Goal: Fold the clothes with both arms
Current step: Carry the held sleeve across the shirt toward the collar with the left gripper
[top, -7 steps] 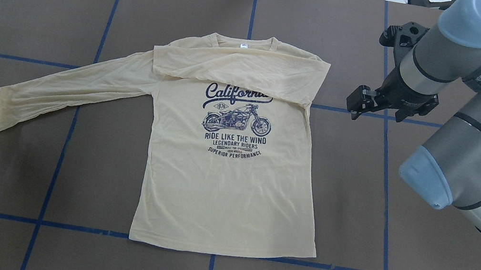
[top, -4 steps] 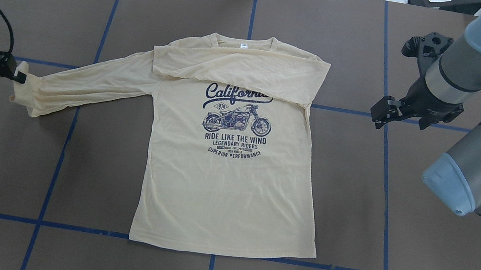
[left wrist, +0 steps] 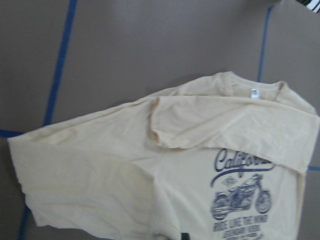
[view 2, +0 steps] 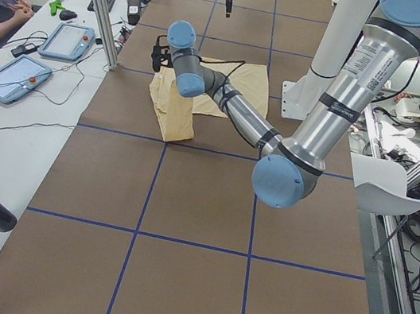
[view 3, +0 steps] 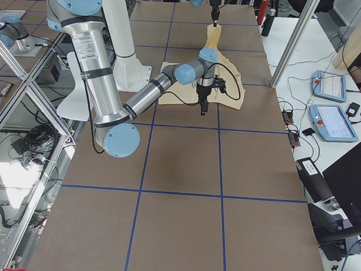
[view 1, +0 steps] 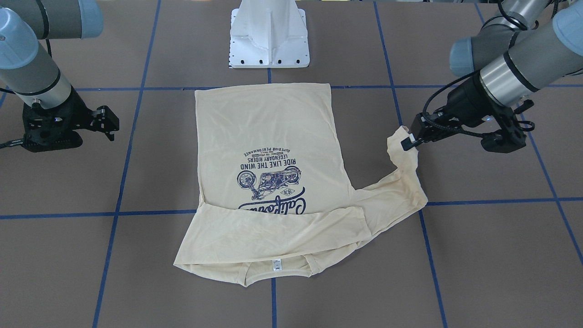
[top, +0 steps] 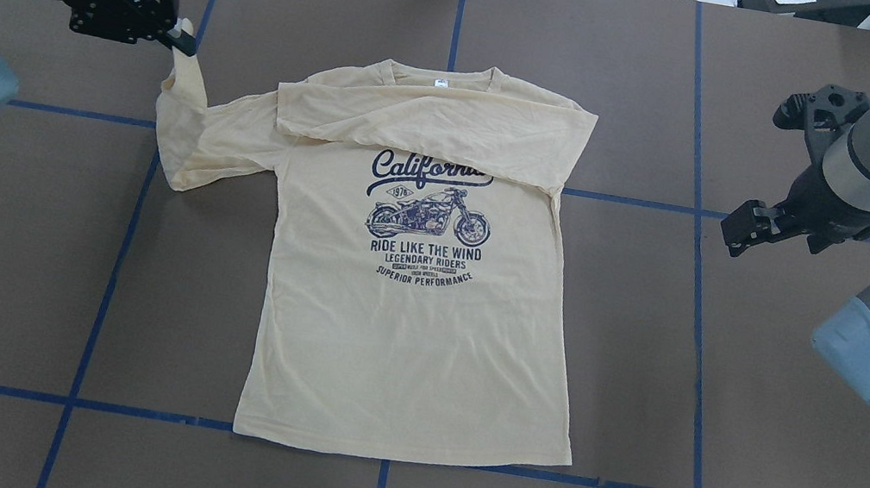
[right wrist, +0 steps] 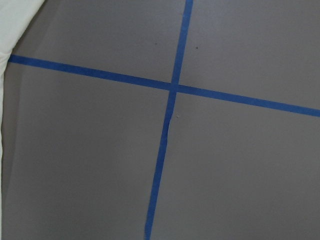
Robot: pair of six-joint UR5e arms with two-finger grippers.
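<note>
My left end effector (top: 185,47) is clamped on the cuff (top: 186,33) of the shirt's left sleeve (top: 194,136), holding it above the table (top: 5,255) toward the far-left corner. From that grip the sleeve hangs down, bends where it meets the table, and runs flat back to the shoulder.

The rest of the shirt (top: 410,345) lies flat and face up in the middle of the table. Its collar and white neck label (top: 440,83) point to the far edge, and its hem lies along the blue tape line (top: 623,487) near my base. The other sleeve (top: 436,126) is folded across the chest and covers the top of the navy print (top: 426,216). My left wrist view looks down on the raised sleeve, the collar and the print.

My right end effector (top: 738,231) has hold of nothing. It hangs over bare table beyond the shirt's right side, well apart from the cloth and toward the right edge. I cannot tell how far its jaws are parted. Its wrist view shows a crossing of tape lines and only a sliver of pale cloth at one corner.
</note>
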